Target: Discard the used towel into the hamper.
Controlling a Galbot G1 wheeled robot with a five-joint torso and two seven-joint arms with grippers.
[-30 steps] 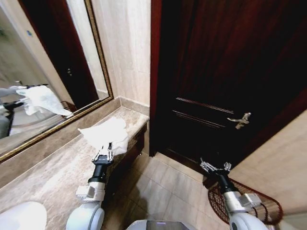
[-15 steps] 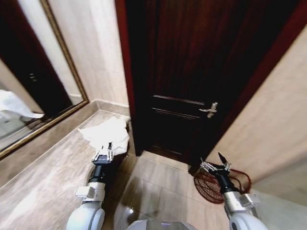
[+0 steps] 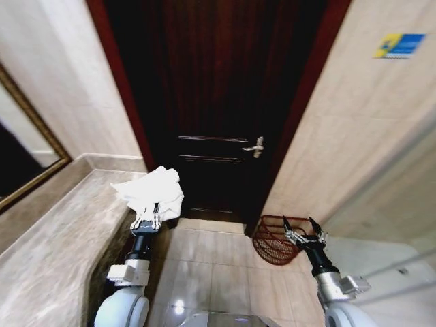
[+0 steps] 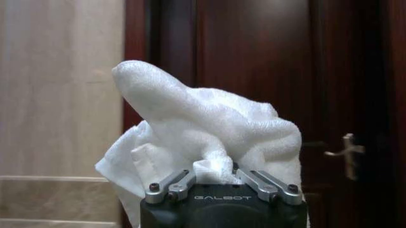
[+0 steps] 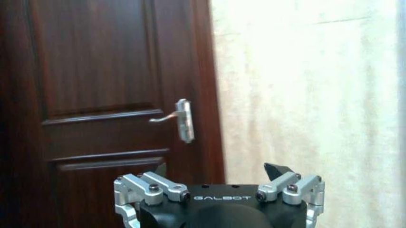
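A crumpled white towel (image 3: 153,191) hangs bunched in my left gripper (image 3: 148,218), which is shut on it above the end of the counter. The left wrist view has the towel (image 4: 209,137) rising from between the fingers (image 4: 168,183). The hamper (image 3: 276,238), a dark red-brown wire basket, stands on the floor by the wall right of the door. My right gripper (image 3: 304,235) is open and holds nothing, just in front of the hamper's rim; its fingers (image 5: 279,172) are spread in the right wrist view.
A dark wooden door (image 3: 218,102) with a metal handle (image 3: 255,146) is straight ahead, also the door (image 5: 95,95) in the right wrist view. The stone counter (image 3: 48,259) runs along the left under a framed mirror (image 3: 27,157). Tiled floor (image 3: 218,266) lies between counter and hamper.
The whole head view has swung to the right: the mirror slid off to the left and the door and hamper came toward the centre. Both arms keep their poses.
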